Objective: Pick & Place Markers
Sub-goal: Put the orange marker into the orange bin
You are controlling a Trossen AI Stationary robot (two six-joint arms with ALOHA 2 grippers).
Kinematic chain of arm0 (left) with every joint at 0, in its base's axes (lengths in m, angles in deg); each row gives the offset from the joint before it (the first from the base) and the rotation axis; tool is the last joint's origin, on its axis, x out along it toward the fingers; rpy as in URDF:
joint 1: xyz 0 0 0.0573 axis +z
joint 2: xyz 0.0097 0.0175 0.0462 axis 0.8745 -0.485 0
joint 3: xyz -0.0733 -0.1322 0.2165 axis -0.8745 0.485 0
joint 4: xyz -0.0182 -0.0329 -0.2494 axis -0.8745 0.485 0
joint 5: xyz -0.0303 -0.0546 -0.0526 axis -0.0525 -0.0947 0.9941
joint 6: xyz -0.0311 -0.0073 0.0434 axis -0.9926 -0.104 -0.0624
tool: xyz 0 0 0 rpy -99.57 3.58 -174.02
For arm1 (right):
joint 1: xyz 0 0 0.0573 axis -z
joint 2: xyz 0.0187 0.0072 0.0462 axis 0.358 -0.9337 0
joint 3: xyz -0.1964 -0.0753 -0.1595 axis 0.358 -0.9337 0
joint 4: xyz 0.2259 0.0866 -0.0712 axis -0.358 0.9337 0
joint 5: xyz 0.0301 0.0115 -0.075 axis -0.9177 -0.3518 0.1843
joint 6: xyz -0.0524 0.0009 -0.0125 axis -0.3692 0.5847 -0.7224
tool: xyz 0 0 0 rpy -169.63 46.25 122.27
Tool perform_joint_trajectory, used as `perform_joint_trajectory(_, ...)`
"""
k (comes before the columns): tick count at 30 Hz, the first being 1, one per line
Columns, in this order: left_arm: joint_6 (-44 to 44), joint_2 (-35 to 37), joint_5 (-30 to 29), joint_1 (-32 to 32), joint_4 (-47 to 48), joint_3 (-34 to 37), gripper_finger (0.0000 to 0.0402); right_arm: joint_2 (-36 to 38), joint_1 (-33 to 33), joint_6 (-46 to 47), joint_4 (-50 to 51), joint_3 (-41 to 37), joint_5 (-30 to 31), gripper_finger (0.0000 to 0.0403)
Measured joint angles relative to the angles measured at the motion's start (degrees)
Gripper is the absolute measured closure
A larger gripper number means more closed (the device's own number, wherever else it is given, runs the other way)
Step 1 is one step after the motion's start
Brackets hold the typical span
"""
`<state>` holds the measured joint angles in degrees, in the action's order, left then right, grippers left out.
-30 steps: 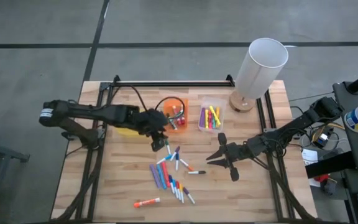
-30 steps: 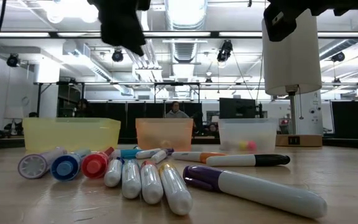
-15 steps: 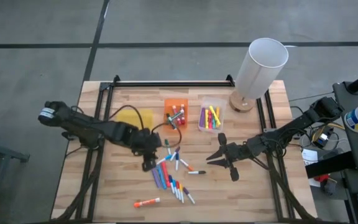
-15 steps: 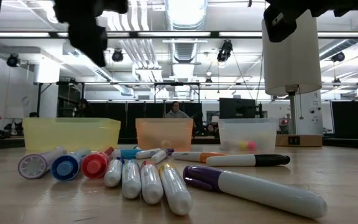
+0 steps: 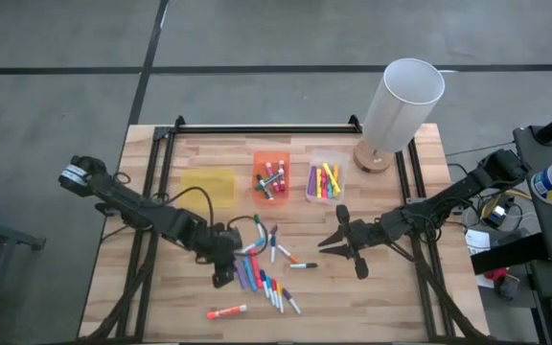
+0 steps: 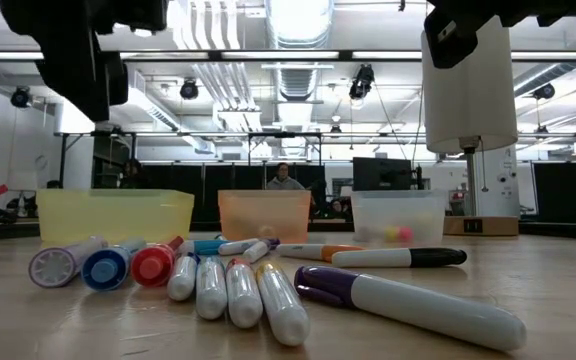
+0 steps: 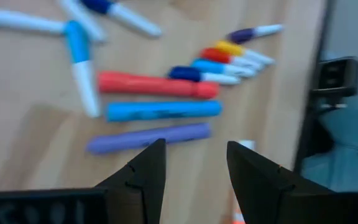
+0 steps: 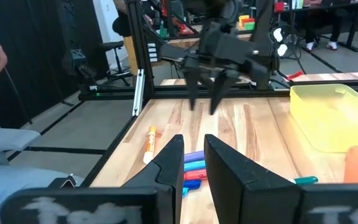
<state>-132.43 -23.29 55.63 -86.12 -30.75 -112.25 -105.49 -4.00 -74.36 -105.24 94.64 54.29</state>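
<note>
Left gripper (image 5: 222,272) has swung off the orange bin (image 5: 270,175) over the last second and now hangs over the near-left edge of the loose markers (image 5: 262,266), fingers parted a little, empty. It went from over the bin to the pile with nothing in the jaws, so I'd read that as one drop-off done and the next pick starting. In the left wrist view the purple marker (image 7: 149,137) lies just ahead of the fingertips (image 7: 156,163), with a blue marker (image 7: 164,110) and a red marker (image 7: 158,84) stacked parallel beyond it; purple looks like the closest grab. Not touching anything yet. Right gripper (image 5: 339,240) parked mid-table right of the pile, fingers nearly closed, idle. Clear bin (image 5: 325,178) already holds several markers, yellow bin (image 5: 209,185) looks empty.
</note>
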Motion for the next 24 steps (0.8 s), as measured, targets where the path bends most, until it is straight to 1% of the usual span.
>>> perform_joint_trajectory(5, -2.7, -0.3, 0.4, -3.4, -8.2, 1.9, 0.0239, 0.0, 0.0, 0.2, 0.0, 0.0, 0.0, 0.0344)
perform_joint_trajectory(7, -4.0, -0.5, -0.2, -4.6, -9.4, 1.9, 0.0239, 0.0, 0.0, 0.0, 0.0, 0.0, 0.0, 0.0344)
perform_joint_trajectory(10, -7.0, -1.4, -2.9, -6.9, -12.7, 1.8, 0.0239, 0.0, 0.0, 0.0, 0.0, 0.0, 0.0, 0.0344)
perform_joint_trajectory(13, -6.8, -2.5, -3.0, -9.1, -16.5, 1.7, 0.0239, 0.0, 0.0, 0.7, 0.0, 0.0, 0.0, 0.0344)
perform_joint_trajectory(19, -5.5, -5.4, -4.2, -13.8, -17.1, 1.7, 0.0239, 0.0, 0.0, 1.9, 0.0, 0.0, 0.0, 0.0344)
perform_joint_trajectory(24, -5.5, -10.6, -4.8, -16.9, -16.7, 1.7, 0.0239, 0.0, 0.0, 4.2, 0.3, 0.0, 0.0, 0.0344)
